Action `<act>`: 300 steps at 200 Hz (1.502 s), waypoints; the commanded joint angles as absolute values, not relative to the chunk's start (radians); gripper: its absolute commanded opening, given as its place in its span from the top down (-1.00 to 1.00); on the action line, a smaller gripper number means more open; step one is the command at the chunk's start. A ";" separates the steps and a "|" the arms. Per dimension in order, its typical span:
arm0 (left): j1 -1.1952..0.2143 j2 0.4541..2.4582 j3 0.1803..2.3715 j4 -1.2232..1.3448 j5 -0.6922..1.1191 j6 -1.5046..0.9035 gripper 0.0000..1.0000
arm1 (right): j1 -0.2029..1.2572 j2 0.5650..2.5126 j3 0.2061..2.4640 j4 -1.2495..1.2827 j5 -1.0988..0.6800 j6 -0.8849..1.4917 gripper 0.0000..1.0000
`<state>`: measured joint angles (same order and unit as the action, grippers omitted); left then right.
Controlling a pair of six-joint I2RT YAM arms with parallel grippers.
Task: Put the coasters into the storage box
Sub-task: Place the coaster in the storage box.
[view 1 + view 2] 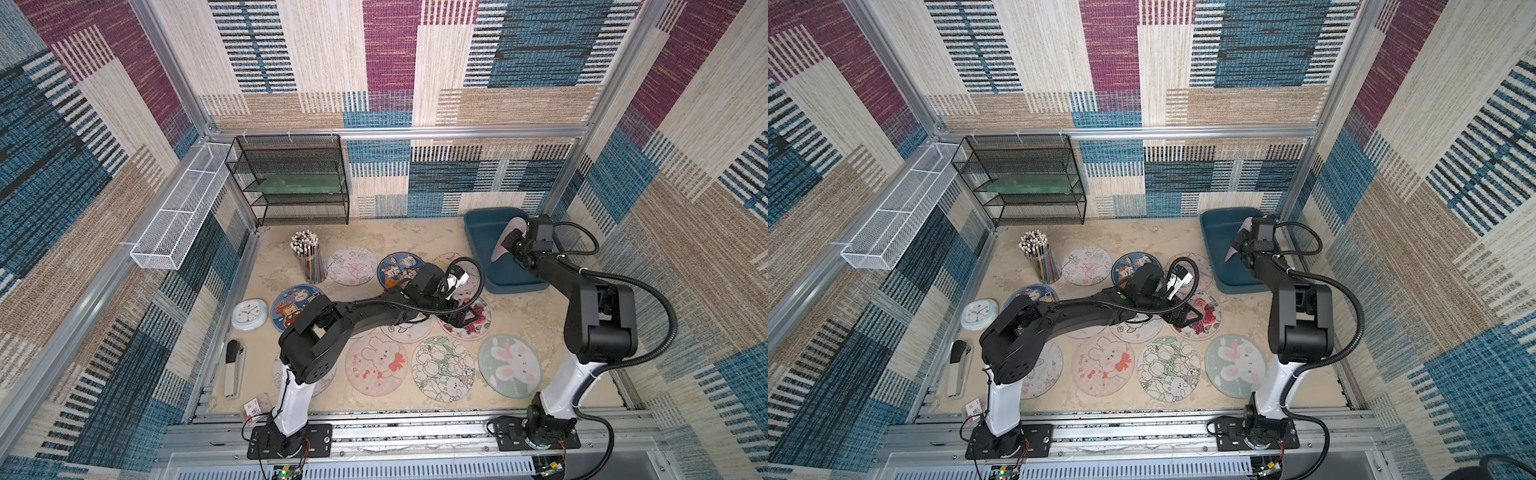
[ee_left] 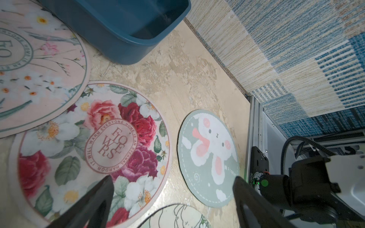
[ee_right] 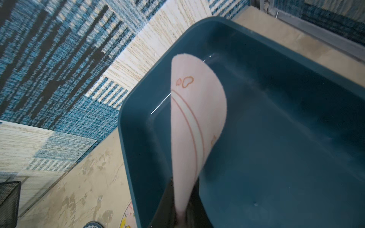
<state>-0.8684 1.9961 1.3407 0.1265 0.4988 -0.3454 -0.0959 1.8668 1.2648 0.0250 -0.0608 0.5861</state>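
The dark teal storage box [image 1: 482, 245] [image 1: 1214, 249] stands at the back right. My right gripper [image 1: 512, 242] [image 3: 182, 207] is shut on the edge of a pale pink coaster [image 3: 194, 118] [image 1: 515, 225], which hangs upright inside the box [image 3: 286, 138]. Several coasters lie flat on the table. My left gripper [image 1: 464, 316] [image 2: 171, 181] hovers open over the edge of a rose-printed coaster [image 2: 94, 138] [image 1: 483, 320], with nothing between its fingers. A green bunny coaster [image 2: 207, 156] [image 1: 509, 365] lies beside it, and two dark blue ones [image 1: 395, 266] [image 1: 289, 305] sit further left.
A black mesh rack [image 1: 291, 178] stands against the back wall and a white wire basket [image 1: 178, 212] hangs on the left wall. A pencil cup [image 1: 309, 257], a small white clock [image 1: 249, 314] and a stapler [image 1: 232, 368] occupy the table's left side.
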 commanded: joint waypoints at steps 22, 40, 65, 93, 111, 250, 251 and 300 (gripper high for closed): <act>-0.862 1.983 1.345 0.133 0.485 -0.289 -0.87 | -0.092 1.938 1.344 -0.048 0.032 0.609 0.74; -0.860 1.983 1.350 0.123 0.483 -0.277 -0.87 | -0.099 1.954 1.353 -0.121 0.081 0.596 0.73; -0.855 1.988 1.359 0.119 0.493 -0.277 -0.87 | -0.119 1.978 1.362 -0.204 0.131 0.574 0.68; -0.849 1.990 1.356 0.147 0.505 -0.285 -0.87 | -0.135 2.023 1.404 -0.270 0.137 0.534 0.51; -0.844 1.987 1.353 0.161 0.507 -0.291 -0.89 | -0.124 2.053 1.458 -0.336 0.194 0.514 0.44; -0.805 2.042 1.426 0.021 0.464 -0.369 -0.99 | -0.069 1.843 1.350 -0.336 0.212 0.438 -1.00; -0.805 2.041 1.426 0.021 0.462 -0.368 -0.99 | -0.069 1.843 1.350 -0.336 0.212 0.438 -1.00; -0.805 2.002 1.413 -0.037 0.374 -0.354 -0.99 | -0.001 1.667 1.227 -0.376 0.072 0.394 -0.98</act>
<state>-0.8062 2.0205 1.4052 0.0185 0.4191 -0.3672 -0.0238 1.7321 1.2747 -0.3634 0.1581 0.4252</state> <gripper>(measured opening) 0.996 0.991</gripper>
